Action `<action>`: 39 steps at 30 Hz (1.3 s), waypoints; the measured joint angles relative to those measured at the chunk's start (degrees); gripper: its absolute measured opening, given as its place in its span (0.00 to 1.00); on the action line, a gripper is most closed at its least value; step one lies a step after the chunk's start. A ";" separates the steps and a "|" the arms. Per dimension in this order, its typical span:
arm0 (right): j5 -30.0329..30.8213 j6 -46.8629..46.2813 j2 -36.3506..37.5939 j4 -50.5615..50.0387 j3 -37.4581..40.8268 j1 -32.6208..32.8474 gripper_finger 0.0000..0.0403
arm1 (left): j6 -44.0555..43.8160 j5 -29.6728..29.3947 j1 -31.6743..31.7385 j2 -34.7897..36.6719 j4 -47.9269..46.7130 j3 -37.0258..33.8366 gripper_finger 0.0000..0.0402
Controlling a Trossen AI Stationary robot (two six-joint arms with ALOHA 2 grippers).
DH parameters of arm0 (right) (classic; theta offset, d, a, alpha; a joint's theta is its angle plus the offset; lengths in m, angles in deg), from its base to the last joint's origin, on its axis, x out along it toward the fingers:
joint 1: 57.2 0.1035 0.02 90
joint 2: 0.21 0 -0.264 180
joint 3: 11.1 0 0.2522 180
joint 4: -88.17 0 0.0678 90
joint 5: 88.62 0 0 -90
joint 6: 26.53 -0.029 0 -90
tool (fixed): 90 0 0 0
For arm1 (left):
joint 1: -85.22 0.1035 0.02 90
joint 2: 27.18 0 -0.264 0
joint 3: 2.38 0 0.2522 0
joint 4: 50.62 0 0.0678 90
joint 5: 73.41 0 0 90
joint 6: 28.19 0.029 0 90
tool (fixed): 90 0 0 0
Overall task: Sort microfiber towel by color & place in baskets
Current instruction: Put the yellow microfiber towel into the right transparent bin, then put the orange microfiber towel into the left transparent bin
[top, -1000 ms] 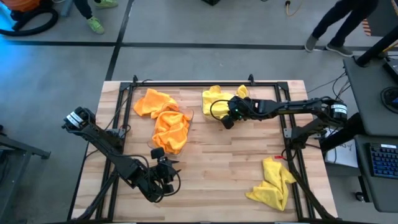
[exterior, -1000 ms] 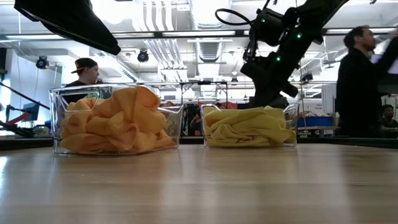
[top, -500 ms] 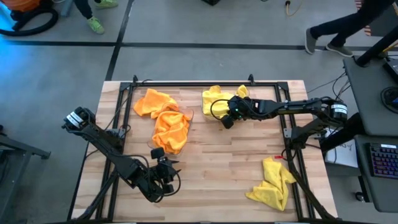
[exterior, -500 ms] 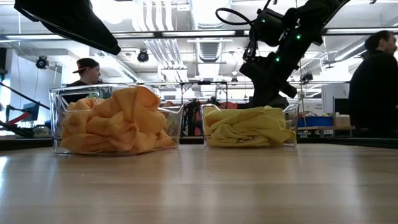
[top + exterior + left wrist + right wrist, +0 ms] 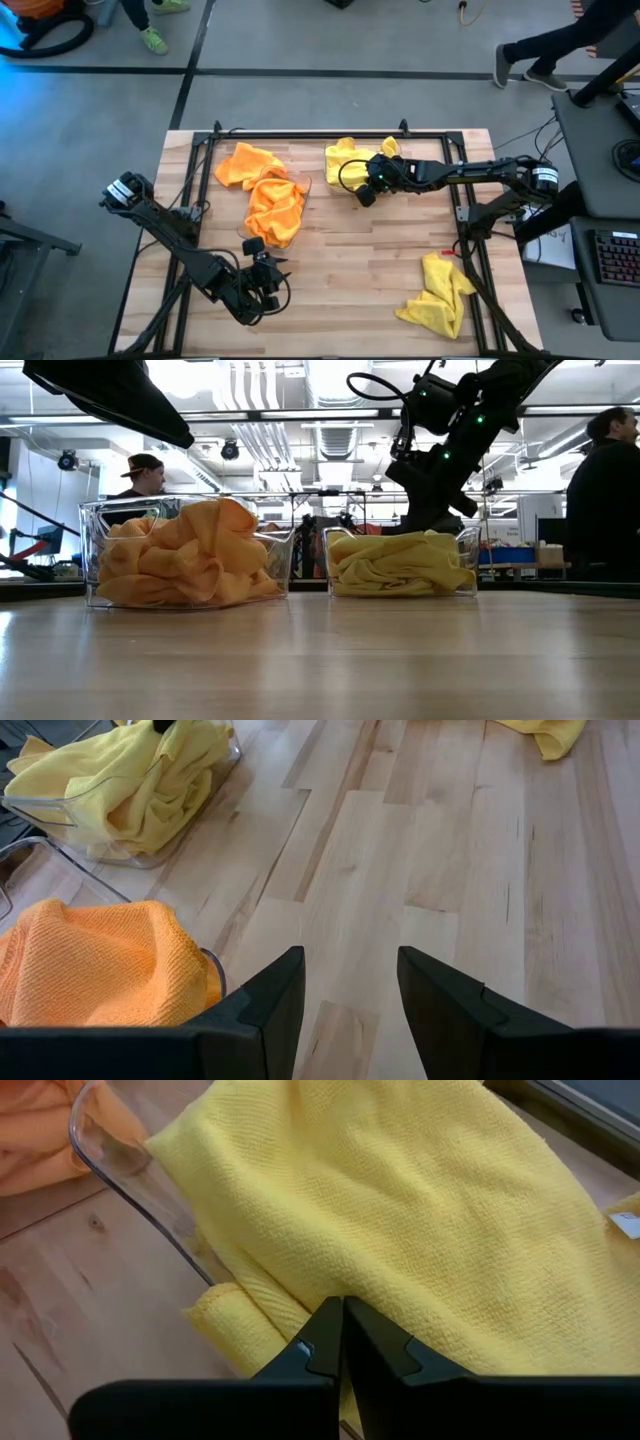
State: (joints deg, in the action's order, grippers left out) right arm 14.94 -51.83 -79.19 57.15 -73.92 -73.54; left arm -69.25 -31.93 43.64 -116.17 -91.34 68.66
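Orange towels (image 5: 262, 195) fill the left clear basket (image 5: 88, 550), heaped above its rim. Yellow towels (image 5: 347, 160) lie in the right basket (image 5: 470, 565), and one drapes over its rim (image 5: 130, 1170). Another yellow towel (image 5: 438, 295) lies crumpled on the table near the front right. My right gripper (image 5: 343, 1308) is shut and points down at the draped yellow towel at the near side of the yellow basket. My left gripper (image 5: 350, 990) stands open over bare wood near the front edge, in front of the orange basket, with nothing between its fingers. My right gripper has its shut fingertips (image 5: 325, 1330) right at the yellow towel's draped fold (image 5: 300, 1295), coming slanting down from the table's right. I cannot tell whether they touch the cloth. No cloth shows between the fingers.
A black metal frame (image 5: 300, 133) runs around the work area. The wood in front of both baskets is bare. People stand and walk in the room beyond the table (image 5: 605, 490).
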 joint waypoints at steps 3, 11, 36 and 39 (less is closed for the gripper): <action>0.00 0.00 0.00 0.03 0.13 0.00 0.02 | 0.00 0.00 0.01 0.00 0.00 0.00 0.36; 0.02 0.00 0.00 0.06 1.17 0.00 0.02 | 0.00 0.00 0.00 0.00 0.00 0.00 0.36; 0.15 4.04 0.50 3.06 0.86 0.04 0.02 | -0.02 0.00 0.00 0.00 0.00 0.00 0.36; 0.15 4.90 0.53 2.98 -0.52 0.04 0.02 | -0.02 0.00 0.02 0.00 0.04 0.00 0.36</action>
State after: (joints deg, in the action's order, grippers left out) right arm 15.10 -46.92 -78.66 60.13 -74.45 -73.50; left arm -69.27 -31.93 43.65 -116.17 -91.30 68.66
